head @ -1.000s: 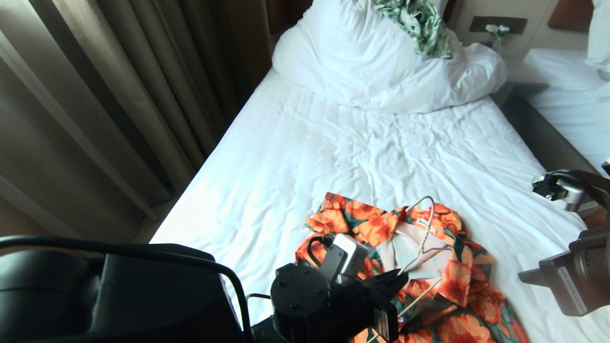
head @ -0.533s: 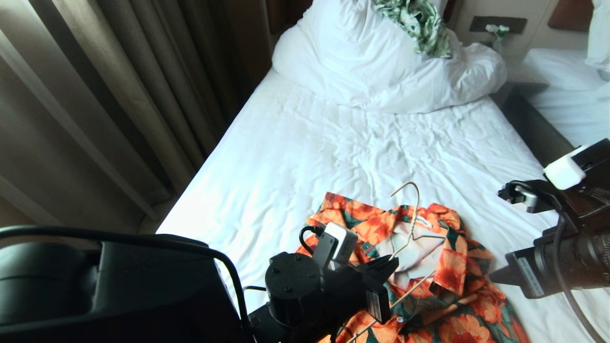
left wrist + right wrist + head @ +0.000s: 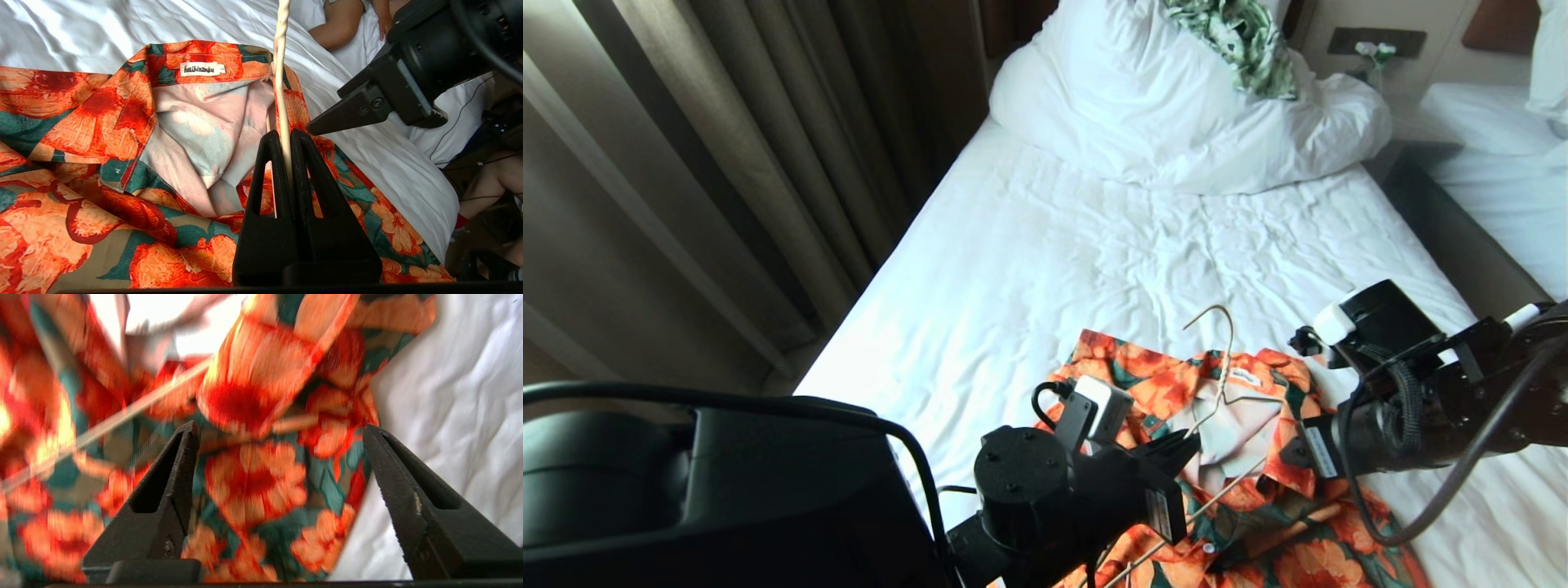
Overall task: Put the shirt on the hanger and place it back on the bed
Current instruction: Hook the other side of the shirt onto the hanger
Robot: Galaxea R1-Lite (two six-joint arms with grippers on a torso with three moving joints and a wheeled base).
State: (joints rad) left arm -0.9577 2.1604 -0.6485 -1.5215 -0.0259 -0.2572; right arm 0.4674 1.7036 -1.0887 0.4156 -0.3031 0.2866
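- While pinching the hanger (image 3: pixel 280 81) wire, left end effector (image 3: pixel 286 141) clamped above the shirt (image 3: pixel 122 163).
- Right end effector (image 3: pixel 278 437) spread wide, empty, over shirt collar.
- Shirt crumpled on the bed (image 3: pixel 1054 245).

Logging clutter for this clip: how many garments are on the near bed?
2: the orange-flowered shirt at the near end of the bed, and a green leaf-print garment on the bunched duvet. Others may be hidden.

Bed (image 3: pixel 1045 269): shirt (image 3: pixel 1258 523) near foot, duvet (image 3: pixel 1176 122) at head.
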